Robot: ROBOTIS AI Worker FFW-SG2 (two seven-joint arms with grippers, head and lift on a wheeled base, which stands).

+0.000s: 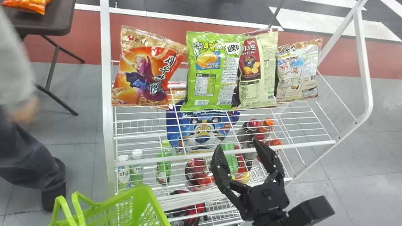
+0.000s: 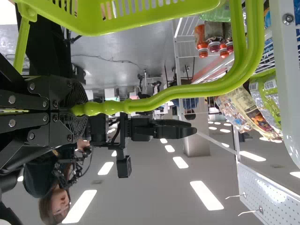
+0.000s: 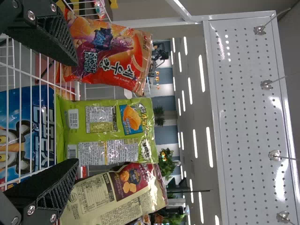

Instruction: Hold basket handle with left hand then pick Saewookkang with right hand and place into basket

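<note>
The right gripper point(image 1: 239, 146) stands open in front of the rack, below the upper shelf's snack bags. In the right wrist view this gripper point(image 3: 76, 112) has its fingers spread, the green bag beyond the gap. The orange-red Saewookkang bag point(image 1: 140, 75) stands at the shelf's left end, left of the green bag, and also appears in the right wrist view point(image 3: 110, 56). The green basket point(image 1: 123, 213) is at the head view's lower left. In the left wrist view the left gripper point(image 2: 76, 110) is shut on the basket handle point(image 2: 168, 96).
Right of the green bag point(image 1: 212, 71) stand a maroon-and-cream bag point(image 1: 257, 72) and a beige bag point(image 1: 298, 70). Bottles point(image 1: 164, 159) and a blue bag point(image 1: 201, 126) sit below. The rack's white front rail point(image 1: 189, 156) and left post point(image 1: 107, 97) border the shelves.
</note>
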